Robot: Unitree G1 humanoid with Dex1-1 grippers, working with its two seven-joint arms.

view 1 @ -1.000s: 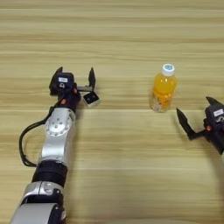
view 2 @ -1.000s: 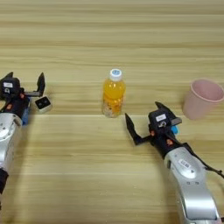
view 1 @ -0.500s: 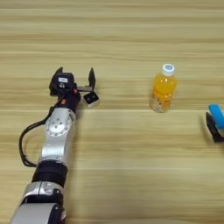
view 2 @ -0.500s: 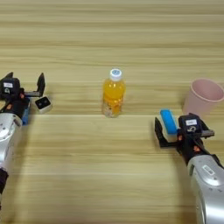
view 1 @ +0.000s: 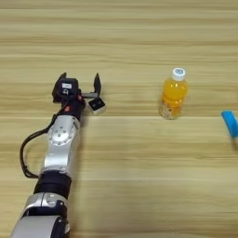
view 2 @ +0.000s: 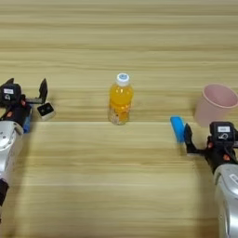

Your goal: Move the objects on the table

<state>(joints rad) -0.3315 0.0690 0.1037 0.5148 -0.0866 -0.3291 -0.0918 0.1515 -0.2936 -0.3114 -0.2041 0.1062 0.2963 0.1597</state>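
An orange-juice bottle [view 2: 120,99] with a white cap stands upright mid-table. A pink cup [view 2: 214,104] stands at the right. A slim blue tube [view 2: 177,128] lies just left of the cup. My right gripper [view 2: 211,142] is in front of the cup, open. Its one visible finger [view 2: 188,135] is against the tube's right side, so the tube is outside the jaws. At the left, my left gripper [view 1: 80,82] is open with nothing in it. A tiny black-and-white cube [view 1: 96,106] lies just below its right finger [view 1: 97,82].
The light-wood table [view 1: 139,176] runs past every edge of both views. My left arm [view 1: 58,153] reaches in from the bottom left with a black cable looping beside it. The bottle stands about midway between the two grippers.
My right gripper has moved right, away from the bottle and toward the pink cup. The blue tube now shows beside its left finger. The left arm, cube and bottle have stayed put.
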